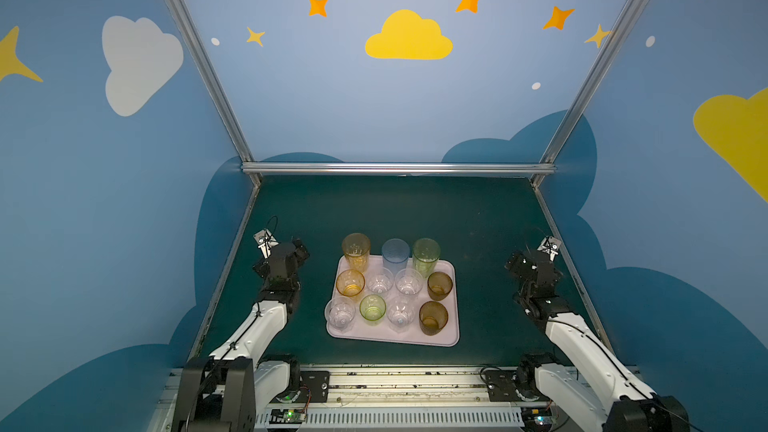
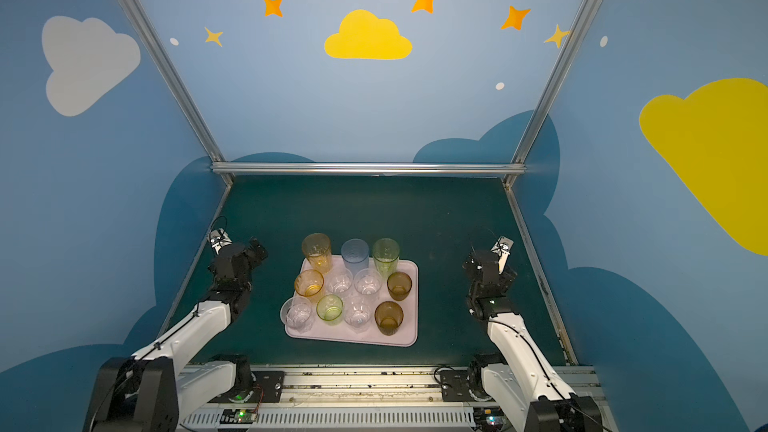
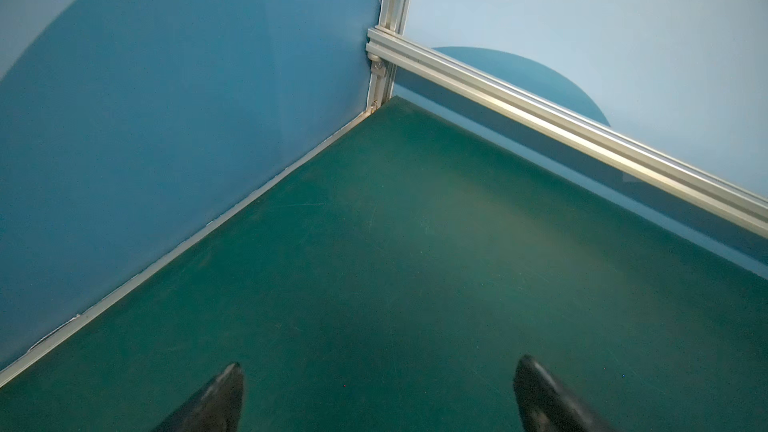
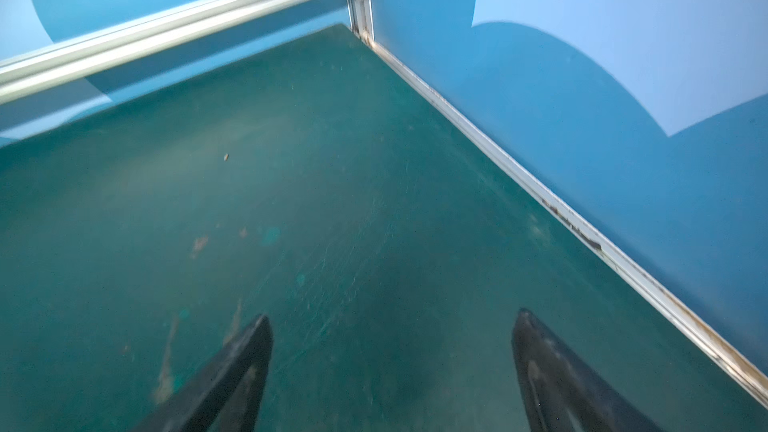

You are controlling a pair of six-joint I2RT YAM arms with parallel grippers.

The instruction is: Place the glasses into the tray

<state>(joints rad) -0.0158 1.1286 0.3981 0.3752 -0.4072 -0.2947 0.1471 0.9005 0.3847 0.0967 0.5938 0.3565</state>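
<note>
The pale lilac tray (image 1: 395,339) (image 2: 353,337) lies mid-table in both top views. Several glasses stand upright on it. At its far edge are the tall yellow glass (image 1: 356,251), tall blue glass (image 1: 395,255) and tall green glass (image 1: 426,255). Nearer stand the orange glass (image 1: 350,283), short green glass (image 1: 372,309), two brown glasses (image 1: 439,285) (image 1: 433,317) and several clear ones (image 1: 379,282). My left gripper (image 1: 300,250) (image 3: 381,361) hangs open and empty left of the tray. My right gripper (image 1: 514,263) (image 4: 392,314) is open and empty to its right. Both wrist views show bare mat, blue walls and frame bars.
The dark green mat (image 1: 478,222) is fenced by aluminium frame bars (image 1: 399,168) and blue painted walls at the back and both sides. A metal rail (image 1: 407,384) with the arm bases runs along the front edge.
</note>
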